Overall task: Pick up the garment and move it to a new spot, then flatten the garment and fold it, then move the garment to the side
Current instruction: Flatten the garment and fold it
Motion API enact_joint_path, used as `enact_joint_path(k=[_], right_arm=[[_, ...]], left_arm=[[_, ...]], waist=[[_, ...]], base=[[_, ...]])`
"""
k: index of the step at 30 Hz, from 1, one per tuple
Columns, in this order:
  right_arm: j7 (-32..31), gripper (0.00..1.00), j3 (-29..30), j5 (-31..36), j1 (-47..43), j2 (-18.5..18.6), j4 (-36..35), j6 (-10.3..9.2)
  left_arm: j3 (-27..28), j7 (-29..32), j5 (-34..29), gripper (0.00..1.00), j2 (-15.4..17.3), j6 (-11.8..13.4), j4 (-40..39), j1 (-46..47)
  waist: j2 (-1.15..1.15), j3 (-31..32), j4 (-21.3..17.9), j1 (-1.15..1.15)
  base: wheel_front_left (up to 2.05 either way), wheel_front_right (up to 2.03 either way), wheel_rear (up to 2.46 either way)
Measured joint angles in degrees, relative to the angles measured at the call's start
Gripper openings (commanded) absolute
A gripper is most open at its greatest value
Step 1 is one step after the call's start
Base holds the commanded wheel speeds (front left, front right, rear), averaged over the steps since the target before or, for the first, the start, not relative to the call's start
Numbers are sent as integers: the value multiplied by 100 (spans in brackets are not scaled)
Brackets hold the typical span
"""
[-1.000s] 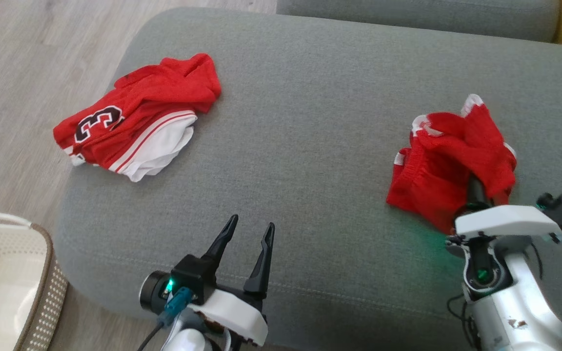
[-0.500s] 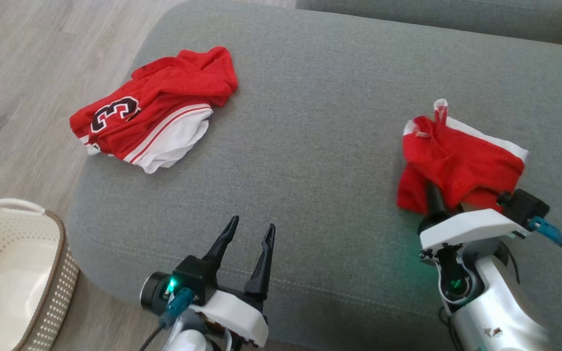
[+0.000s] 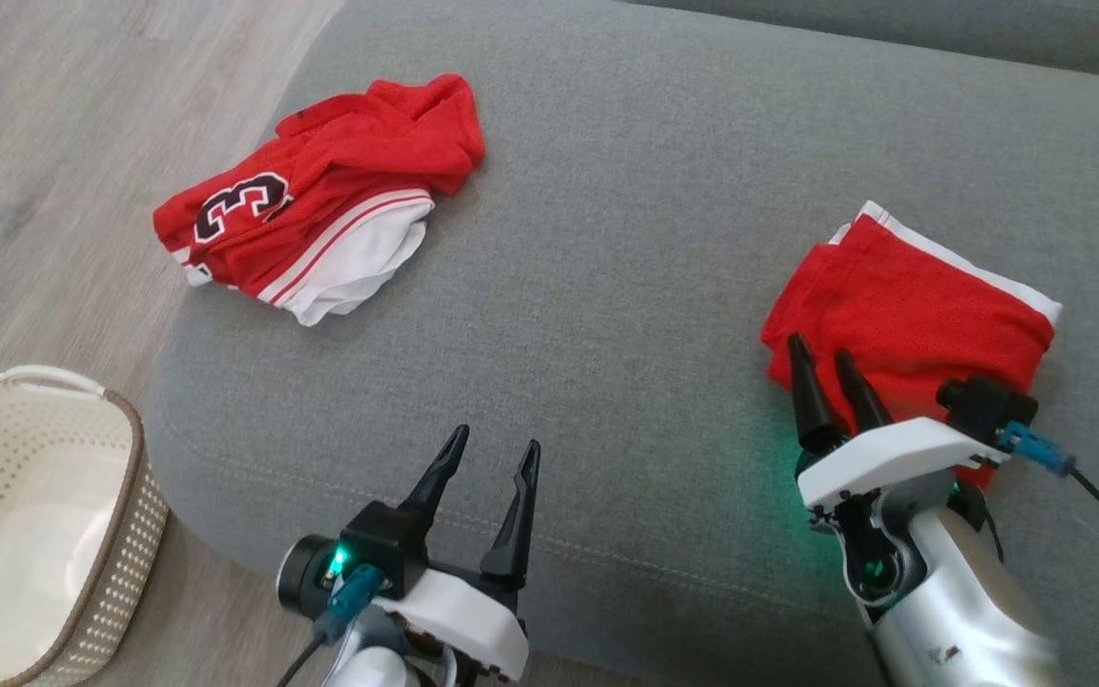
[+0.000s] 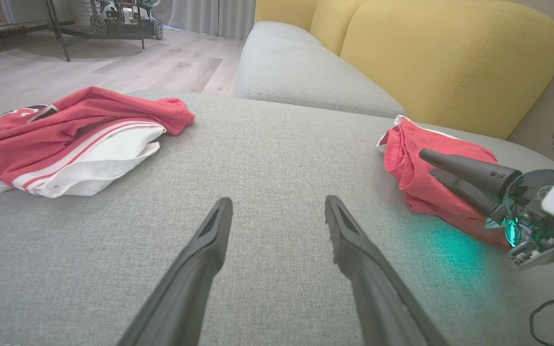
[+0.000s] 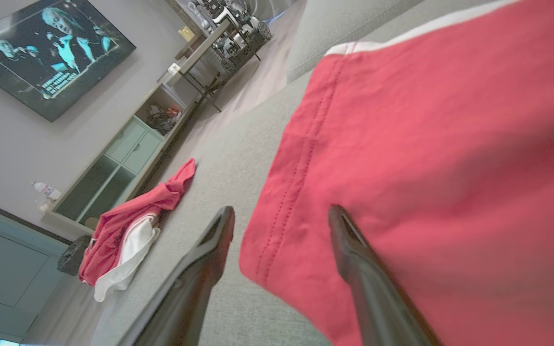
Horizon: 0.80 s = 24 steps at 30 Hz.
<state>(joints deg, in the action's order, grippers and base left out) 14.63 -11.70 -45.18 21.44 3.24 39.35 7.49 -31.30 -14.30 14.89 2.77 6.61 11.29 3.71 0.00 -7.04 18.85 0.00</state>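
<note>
Your garment (image 3: 912, 305) lies on the right of the grey sofa seat (image 3: 626, 239) as a folded red rectangle with white trim along its far edge. The right pincer (image 3: 817, 348) is at its near left corner. That pincer is spread and holds nothing. In the right wrist view one finger is off the cloth over the cushion and the other is over the red fabric, straddling the stitched hem (image 5: 296, 192) (whether either tip touches, I cannot tell).

Expect the garment to be light, limp and thin. It will sag and shed its fold if you lift it by one layer. Take it at that hemmed corner and pinch all the layers together, or slide it along the seat instead of lifting it.

The left pincer (image 3: 495, 437) is also parted and empty, low over the near edge of the seat and well apart from the garment.

The woven upholstery will likely drag on the cloth. A crumpled jersey (image 3: 321, 229) marked 3 sits at the far left, and a perforated basket (image 3: 134, 429) stands on the wood floor (image 3: 63, 124). A yellow backrest (image 4: 426, 57) rises beyond.
</note>
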Motion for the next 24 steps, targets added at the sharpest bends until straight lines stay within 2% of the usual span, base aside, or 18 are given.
enact_joint_path(k=[9, 14, 20, 24], right_arm=[[0, 100, 41, 148, 575, 4, 880, 0], [0, 100, 36, 175, 667, 5, 1001, 0], [0, 100, 7, 535, 538, 52, 495, 0], [0, 100, 84, 1146, 241, 187, -141, 0]], left_arm=[[-99, 0, 41, 100, 0, 3, -4, 19], [-82, 0, 41, 100, 0, 44, 3, 20], [45, 0, 30, 100, 0, 43, 16, 17], [224, 0, -30, 100, 3, 36, -25, 8]], waist=[[0, -146, 63, 0], [0, -115, 13, 0], [0, 103, -160, 0], [0, 280, -337, 0]], base=[[0, 0, 0], [0, 0, 0], [0, 0, 0], [0, 0, 0]])
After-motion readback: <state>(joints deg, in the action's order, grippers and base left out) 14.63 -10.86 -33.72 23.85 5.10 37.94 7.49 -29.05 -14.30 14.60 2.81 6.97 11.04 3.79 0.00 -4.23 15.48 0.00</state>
